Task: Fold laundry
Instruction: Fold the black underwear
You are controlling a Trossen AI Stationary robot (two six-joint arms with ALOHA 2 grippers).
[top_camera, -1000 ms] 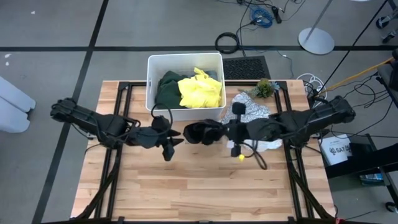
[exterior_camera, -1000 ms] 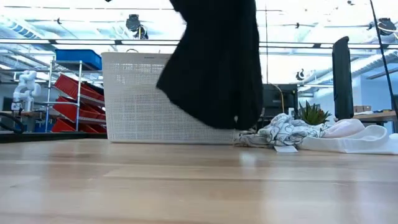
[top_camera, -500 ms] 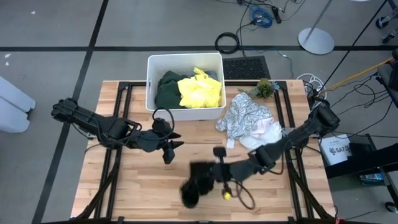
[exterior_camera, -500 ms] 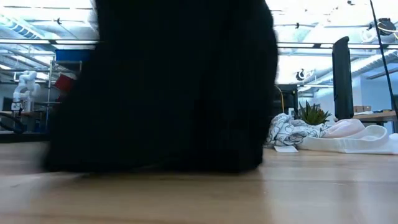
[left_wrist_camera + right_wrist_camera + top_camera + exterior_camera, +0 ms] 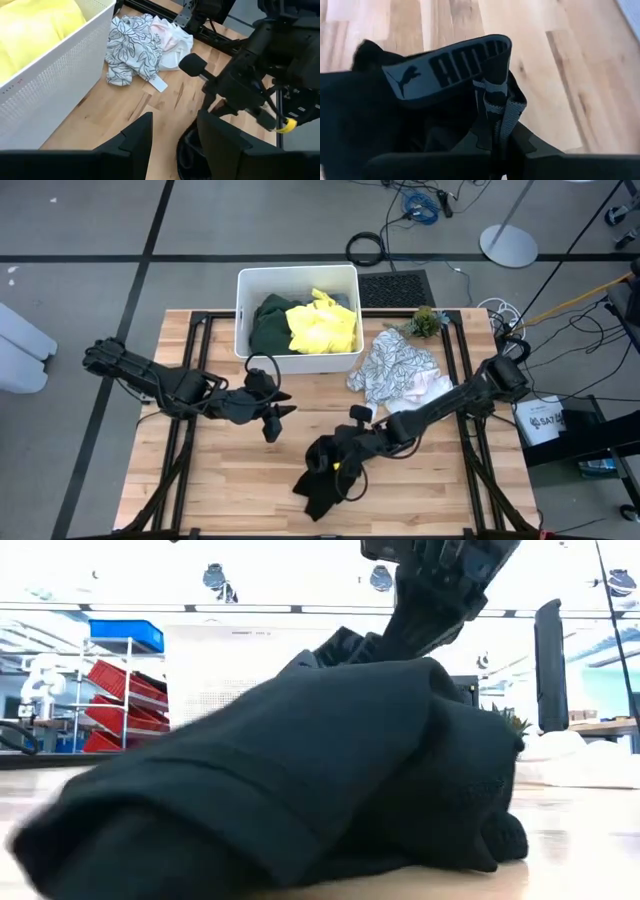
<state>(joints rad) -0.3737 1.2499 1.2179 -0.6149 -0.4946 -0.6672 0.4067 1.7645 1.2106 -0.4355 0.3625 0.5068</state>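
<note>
right end effector (image 5: 345,452): lower middle of the high view, clamped tight on the waistband of the black garment (image 5: 325,475), which is slumped on the wooden surface (image 5: 240,480)
left end effector (image 5: 272,412): left of centre, fingers apart, nothing in them
bin (image 5: 243,310): top centre, green garment (image 5: 268,325) and yellow garment (image 5: 322,325) inside
patterned garment (image 5: 392,365): right of the bin, on the surface

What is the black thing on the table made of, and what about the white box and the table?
The black garment looks like soft matte knit cloth: it slumps in folds and has a woven, lettered waistband. The white bin looks like hard plastic, its wall dotted with tiny holes. The table looks like pale wood with a smooth finish, showing grain and joined strips.
</note>
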